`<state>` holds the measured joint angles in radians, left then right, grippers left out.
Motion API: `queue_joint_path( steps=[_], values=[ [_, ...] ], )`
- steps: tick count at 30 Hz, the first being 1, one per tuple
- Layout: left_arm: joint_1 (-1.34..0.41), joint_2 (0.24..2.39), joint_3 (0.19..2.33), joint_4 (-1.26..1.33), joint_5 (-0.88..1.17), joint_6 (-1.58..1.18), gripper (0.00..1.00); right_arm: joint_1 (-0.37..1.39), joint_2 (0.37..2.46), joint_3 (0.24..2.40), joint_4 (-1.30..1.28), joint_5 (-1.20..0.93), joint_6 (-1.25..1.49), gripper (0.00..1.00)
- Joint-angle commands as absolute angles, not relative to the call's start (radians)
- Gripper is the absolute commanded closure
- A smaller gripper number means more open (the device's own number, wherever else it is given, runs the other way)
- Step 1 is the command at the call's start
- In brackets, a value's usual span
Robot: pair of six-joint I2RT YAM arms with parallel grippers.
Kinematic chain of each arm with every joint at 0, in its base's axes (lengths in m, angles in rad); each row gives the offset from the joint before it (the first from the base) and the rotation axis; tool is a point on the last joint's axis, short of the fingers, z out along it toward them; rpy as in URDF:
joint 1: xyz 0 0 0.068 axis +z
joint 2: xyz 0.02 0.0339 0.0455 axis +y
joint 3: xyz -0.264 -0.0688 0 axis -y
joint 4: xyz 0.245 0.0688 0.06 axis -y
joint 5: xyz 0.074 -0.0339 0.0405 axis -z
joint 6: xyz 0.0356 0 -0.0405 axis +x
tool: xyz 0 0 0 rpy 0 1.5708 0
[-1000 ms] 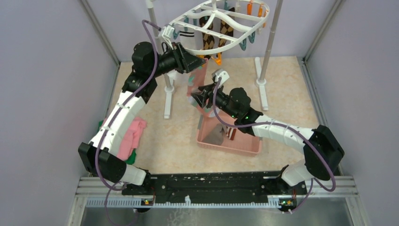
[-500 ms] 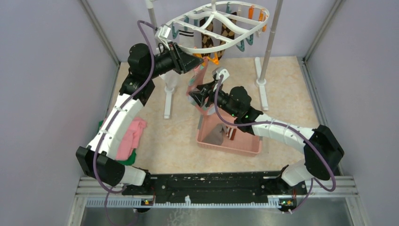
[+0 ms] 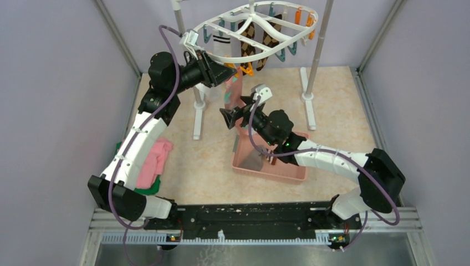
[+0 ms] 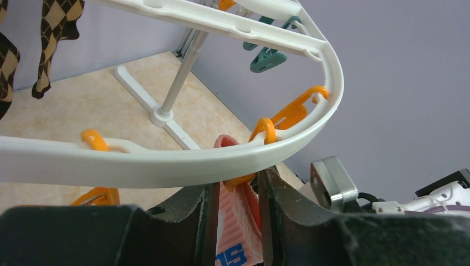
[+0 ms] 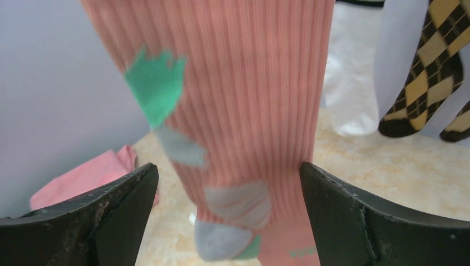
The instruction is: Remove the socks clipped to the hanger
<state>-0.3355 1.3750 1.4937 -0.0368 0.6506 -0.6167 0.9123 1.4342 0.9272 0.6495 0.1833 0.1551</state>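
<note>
The white oval hanger (image 3: 221,22) (image 4: 166,160) hangs at the back with a white sock (image 3: 220,45) and an argyle pair (image 3: 260,41) (image 5: 427,72) clipped to it. A pink sock (image 3: 233,91) (image 4: 238,233) (image 5: 249,111) with teal and grey spots hangs from an orange clip (image 4: 242,180) under the near rim. My left gripper (image 3: 230,71) (image 4: 238,188) is shut on that clip and the sock's cuff. Lower down, my right gripper (image 3: 226,117) (image 5: 227,169) stands wide open with the sock between its fingers, untouched.
A pink basket (image 3: 277,172) lies under the right arm with a grey-brown sock (image 3: 255,158) inside. Folded pink cloth (image 3: 155,160) rests on green cloth at the left. The rack's two posts (image 3: 194,105) (image 3: 313,66) stand on floor feet. Grey walls close in both sides.
My right gripper has let go of the pink sock, opened wide and risen slightly. My left gripper rose to the orange clip and narrowed on it. The hanger's near rim lifted a little.
</note>
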Motion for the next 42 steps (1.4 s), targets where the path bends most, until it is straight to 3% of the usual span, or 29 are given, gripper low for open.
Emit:
queue_joint_path(
  steps=[1,3,5,8,9,24,25,28,30,42],
  values=[
    [-0.331,1.346,1.505,-0.049,0.62,-0.592,1.0,0.927,1.518,1.06,0.779,0.303,0.054,0.01],
    [-0.331,1.345,1.506,-0.053,0.616,-0.591,1.0,0.93,1.567,1.114,0.781,0.34,0.033,0.05],
    [-0.33,1.342,1.506,-0.058,0.61,-0.587,1.0,0.93,1.578,1.142,0.776,0.337,0.02,0.21],
    [-0.328,1.339,1.506,-0.06,0.61,-0.581,1.0,0.93,1.547,1.114,0.75,0.303,0.029,0.85],
    [-0.328,1.337,1.506,-0.061,0.612,-0.581,1.0,0.929,1.527,1.091,0.741,0.297,0.032,0.99],
    [-0.325,1.35,1.52,-0.068,0.642,-0.562,1.0,0.907,1.163,0.756,0.409,0.312,0.097,1.0],
    [-0.325,1.35,1.519,-0.069,0.645,-0.565,0.92,0.901,1.145,0.74,0.396,0.326,0.107,1.0],
    [-0.326,1.333,1.49,-0.083,0.644,-0.553,0.27,0.882,1.081,0.708,0.347,0.384,0.144,0.98],
    [-0.327,1.322,1.474,-0.126,0.645,-0.518,0.03,0.862,1.035,0.689,0.312,0.403,0.175,0.94],
    [-0.327,1.088,1.203,-0.485,0.631,-0.07,0.01,0.725,0.892,0.762,-0.04,0.288,0.335,0.48]
  ],
)
